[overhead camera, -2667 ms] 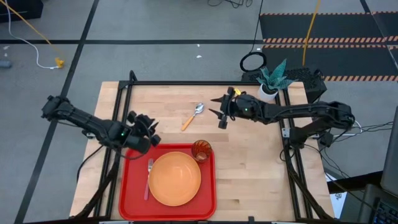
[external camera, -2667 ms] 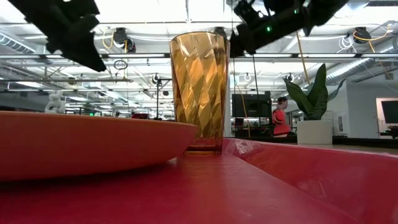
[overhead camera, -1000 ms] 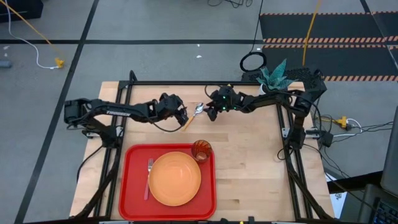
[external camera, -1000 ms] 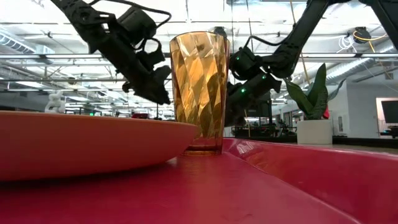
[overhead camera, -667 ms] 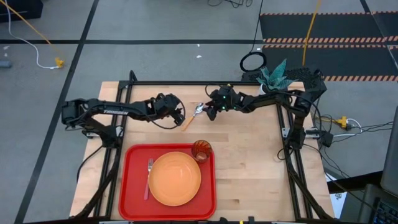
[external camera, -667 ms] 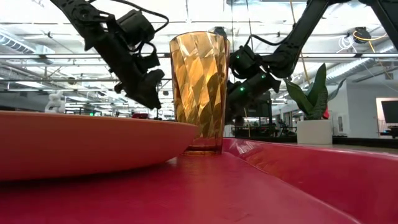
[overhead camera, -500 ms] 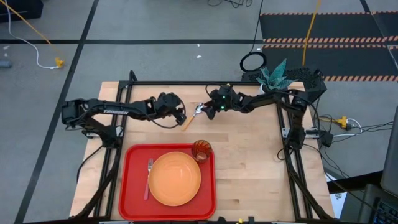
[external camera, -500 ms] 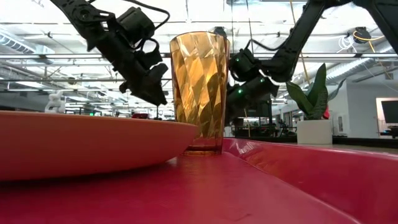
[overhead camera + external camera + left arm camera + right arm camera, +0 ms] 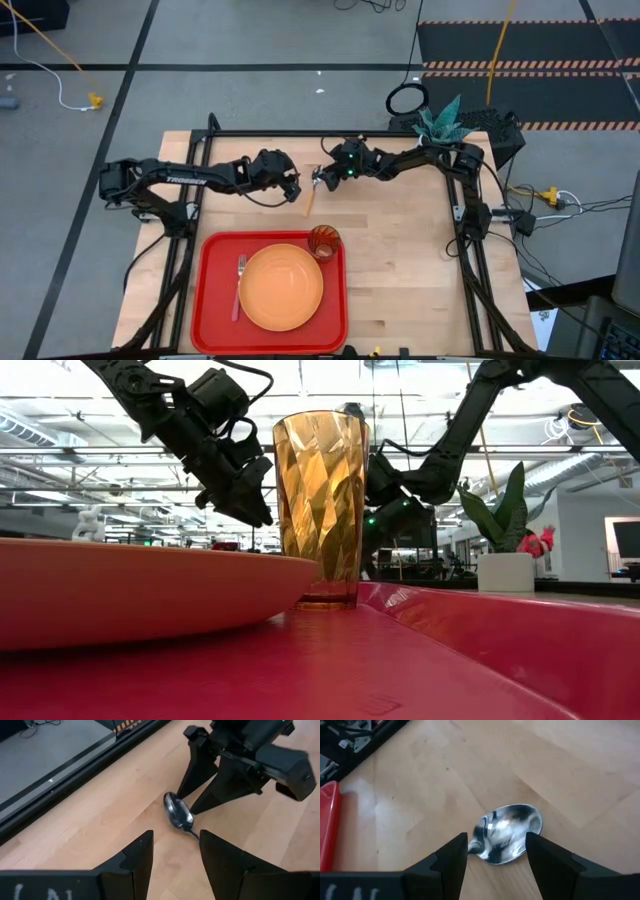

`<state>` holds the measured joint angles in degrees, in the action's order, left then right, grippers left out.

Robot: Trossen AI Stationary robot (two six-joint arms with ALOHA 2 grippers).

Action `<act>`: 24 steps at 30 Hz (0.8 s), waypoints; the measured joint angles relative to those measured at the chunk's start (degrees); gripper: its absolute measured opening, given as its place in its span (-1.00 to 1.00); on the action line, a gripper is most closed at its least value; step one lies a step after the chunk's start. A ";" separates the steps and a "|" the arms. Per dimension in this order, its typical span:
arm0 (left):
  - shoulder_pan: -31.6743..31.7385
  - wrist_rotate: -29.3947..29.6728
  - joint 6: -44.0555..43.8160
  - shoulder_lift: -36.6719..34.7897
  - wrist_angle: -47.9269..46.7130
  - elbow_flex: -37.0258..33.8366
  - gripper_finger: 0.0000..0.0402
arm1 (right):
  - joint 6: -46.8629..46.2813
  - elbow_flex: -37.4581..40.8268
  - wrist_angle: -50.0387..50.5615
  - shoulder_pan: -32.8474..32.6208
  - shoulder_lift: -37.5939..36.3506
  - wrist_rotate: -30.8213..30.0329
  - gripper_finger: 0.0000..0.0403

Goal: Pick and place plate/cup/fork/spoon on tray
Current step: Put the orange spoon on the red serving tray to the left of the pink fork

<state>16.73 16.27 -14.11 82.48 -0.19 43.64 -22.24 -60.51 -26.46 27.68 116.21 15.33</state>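
The spoon lies on the bare wood beyond the red tray, its silver bowl toward the far edge, its orange-yellow handle toward the tray. My right gripper is open and low over the bowl, one finger on each side. My left gripper is open just left of the spoon, the spoon's neck ahead of its fingers. The orange plate, the fork and the amber cup rest on the tray. My right gripper comes at the spoon's bowl slanting down from the table's right, with the fingertips at the bowl's edges. The spoon lies flat on the wood. Whether a fingertip touches the bowl, I cannot tell.
A white pot with a green plant stands at the far right corner. A black frame runs along the table's far edge and sides. The cup stands at the tray's far right corner, close to the spoon's handle.
My right gripper has moved down and toward the table's left, onto the spoon's bowl. The spoon has turned about on the wood: its handle end has swung toward the right, so it now points nearly straight at the tray instead of slanting left.
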 joint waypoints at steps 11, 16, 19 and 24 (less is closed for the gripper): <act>-0.42 -0.01 0.31 0.00 -0.11 0.00 -0.19 | 0.68 0.02 1.01 0.00 -0.57 -0.56 -0.03; -0.39 0.00 0.31 0.00 0.02 0.00 -0.19 | 1.92 0.02 1.29 0.08 -0.57 -3.43 -0.03; -0.39 0.00 0.33 0.00 0.61 0.00 -0.19 | 1.95 0.02 1.73 0.11 -0.57 -3.35 -0.03; -0.39 0.00 0.33 0.00 0.77 0.00 -0.19 | 1.94 0.04 1.43 0.05 -0.57 -2.69 -0.03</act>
<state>16.35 16.27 -13.78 82.48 0.58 43.64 -20.30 -60.47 -25.03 27.73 115.63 12.64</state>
